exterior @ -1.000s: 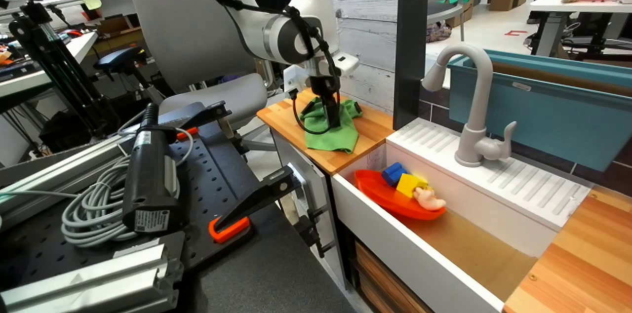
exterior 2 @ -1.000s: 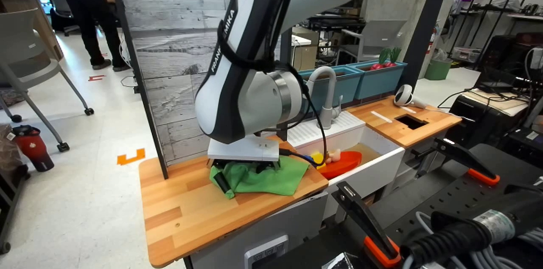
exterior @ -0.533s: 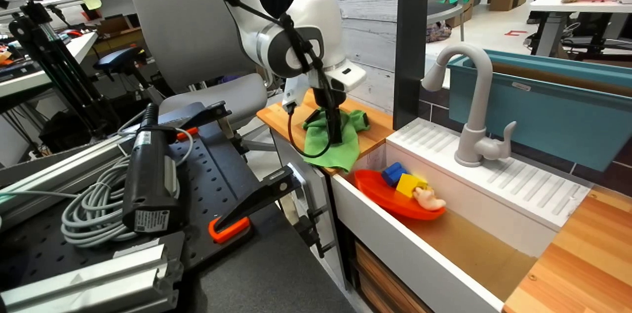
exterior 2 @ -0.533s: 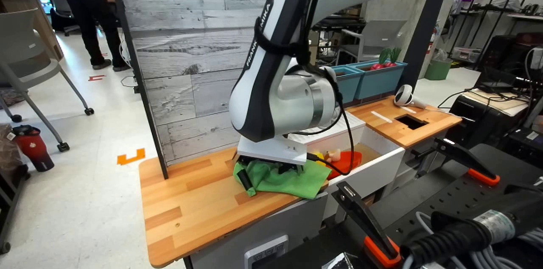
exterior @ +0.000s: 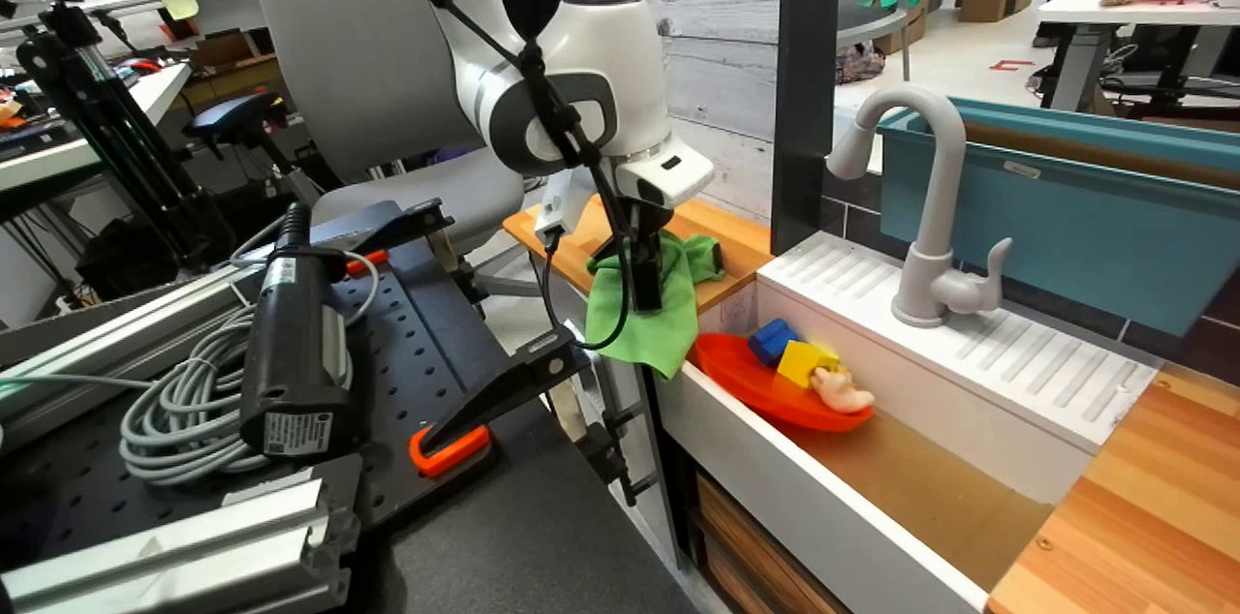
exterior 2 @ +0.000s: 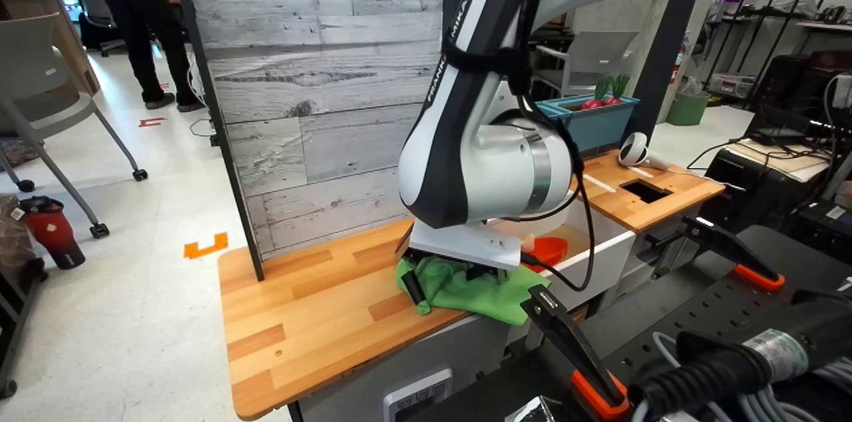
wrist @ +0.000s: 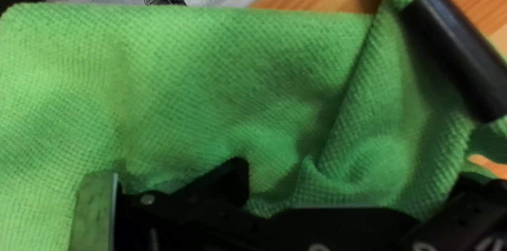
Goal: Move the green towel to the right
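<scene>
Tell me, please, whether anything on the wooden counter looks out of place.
Yes: the green towel is crumpled, with a corner hanging past the edge of the wooden counter instead of lying flat. A black tube-like piece against it also looks odd; its purpose is unclear.

Robotics lab: robot arm [exterior 2: 502, 169], sink unit [exterior: 775, 488], perforated board [exterior: 412, 343], tripod [exterior: 111, 130].

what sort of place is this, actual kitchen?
Probably a robotics lab with a mock kitchen: there's a Franka arm, a sink with a gray faucet, and a perforated black board alongside.
</scene>
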{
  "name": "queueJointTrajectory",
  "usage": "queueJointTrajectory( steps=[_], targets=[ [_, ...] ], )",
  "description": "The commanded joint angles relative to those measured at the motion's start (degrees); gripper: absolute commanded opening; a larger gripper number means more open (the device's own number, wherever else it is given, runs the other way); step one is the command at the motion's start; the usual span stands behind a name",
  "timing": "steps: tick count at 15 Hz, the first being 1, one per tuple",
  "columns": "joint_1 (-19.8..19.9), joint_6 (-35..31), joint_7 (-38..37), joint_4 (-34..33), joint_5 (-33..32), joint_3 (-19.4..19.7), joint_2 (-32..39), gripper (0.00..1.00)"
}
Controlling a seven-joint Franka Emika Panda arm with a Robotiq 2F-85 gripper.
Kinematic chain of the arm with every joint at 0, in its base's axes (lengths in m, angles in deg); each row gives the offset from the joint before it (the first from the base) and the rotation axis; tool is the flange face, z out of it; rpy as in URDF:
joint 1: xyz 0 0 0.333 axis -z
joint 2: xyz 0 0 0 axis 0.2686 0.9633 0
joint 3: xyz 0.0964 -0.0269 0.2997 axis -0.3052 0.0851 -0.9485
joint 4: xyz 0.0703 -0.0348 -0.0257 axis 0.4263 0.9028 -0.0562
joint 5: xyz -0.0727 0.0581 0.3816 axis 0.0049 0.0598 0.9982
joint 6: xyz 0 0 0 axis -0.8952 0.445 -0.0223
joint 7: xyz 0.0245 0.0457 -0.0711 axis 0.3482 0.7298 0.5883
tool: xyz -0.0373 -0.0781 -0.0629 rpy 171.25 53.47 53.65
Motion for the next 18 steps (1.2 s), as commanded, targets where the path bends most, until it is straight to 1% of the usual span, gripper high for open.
queueJointTrajectory(
  steps=[1, 4, 7, 13, 15, 18],
  targets=[
    [0.3, -1.8, 2.2, 3.7, 2.0, -0.6, -1.1, 1.00],
    [-0.5, -0.3, 1.9, 5.0, 1.9, -0.1, -3.3, 1.00],
    [-3.0, 0.2, 0.5, 6.8, 2.1, 1.5, -5.9, 1.00],
    [-10.3, 1.7, -2.7, 11.0, 1.9, 6.3, -11.8, 1.00],
    [-11.8, 0.8, -3.0, 14.1, 1.5, 6.7, -14.7, 1.00],
    [-14.4, -0.7, -3.3, 20.5, 1.2, 7.3, -20.4, 1.00]
  ],
)
